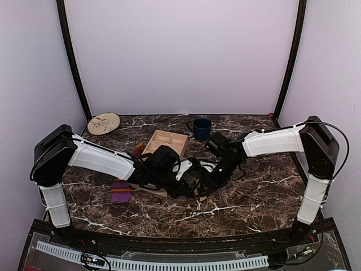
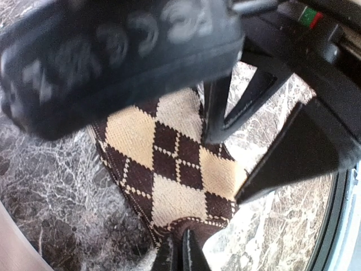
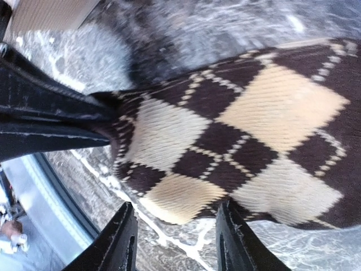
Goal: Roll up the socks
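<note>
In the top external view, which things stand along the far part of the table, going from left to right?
First the round plate, then the wooden tray, then the dark blue mug.

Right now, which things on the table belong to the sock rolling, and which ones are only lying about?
For the job:
- argyle sock, pinched at one end by the left gripper
- purple striped sock, lying apart
- right gripper, open at the argyle sock's edge

Lying about:
- wooden compartment tray
- blue mug
- round patterned plate
</note>
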You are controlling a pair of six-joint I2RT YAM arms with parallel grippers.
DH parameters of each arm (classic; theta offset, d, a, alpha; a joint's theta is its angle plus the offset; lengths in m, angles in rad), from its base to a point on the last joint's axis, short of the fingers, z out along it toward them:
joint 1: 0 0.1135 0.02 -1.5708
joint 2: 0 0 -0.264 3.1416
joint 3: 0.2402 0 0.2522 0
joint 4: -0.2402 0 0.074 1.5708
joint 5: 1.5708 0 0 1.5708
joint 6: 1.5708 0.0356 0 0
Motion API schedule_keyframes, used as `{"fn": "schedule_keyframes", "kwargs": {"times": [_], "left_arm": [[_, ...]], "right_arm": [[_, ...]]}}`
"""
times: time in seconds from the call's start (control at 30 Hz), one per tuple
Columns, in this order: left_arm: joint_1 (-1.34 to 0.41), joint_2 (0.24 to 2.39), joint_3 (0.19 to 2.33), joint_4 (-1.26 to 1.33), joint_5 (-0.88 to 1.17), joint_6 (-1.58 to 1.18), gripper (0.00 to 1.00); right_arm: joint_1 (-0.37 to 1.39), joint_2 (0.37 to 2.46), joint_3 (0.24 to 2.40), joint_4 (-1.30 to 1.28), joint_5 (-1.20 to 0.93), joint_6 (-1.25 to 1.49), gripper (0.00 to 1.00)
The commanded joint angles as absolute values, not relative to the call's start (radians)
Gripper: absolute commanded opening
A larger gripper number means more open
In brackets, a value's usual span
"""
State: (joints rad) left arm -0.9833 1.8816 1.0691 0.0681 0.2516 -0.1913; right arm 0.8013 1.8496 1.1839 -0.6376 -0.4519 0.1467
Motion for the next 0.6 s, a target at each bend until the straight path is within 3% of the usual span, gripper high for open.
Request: {"fn": "schedule_keyframes", "kwargs": {"times": [0.0,0.57], "left_arm": [[-0.967,1.905,1.088,-0.036,0.286,-0.216,0.0],[-0.95,1.945,1.204,-0.226,0.393,-0.257,0.0]], "right_arm": [[0.802,1.783,1.111,-0.528,-0.351,0.211,0.45],[0.978,1.603,0.923,-0.369,0.059,0.316,0.39]]}}
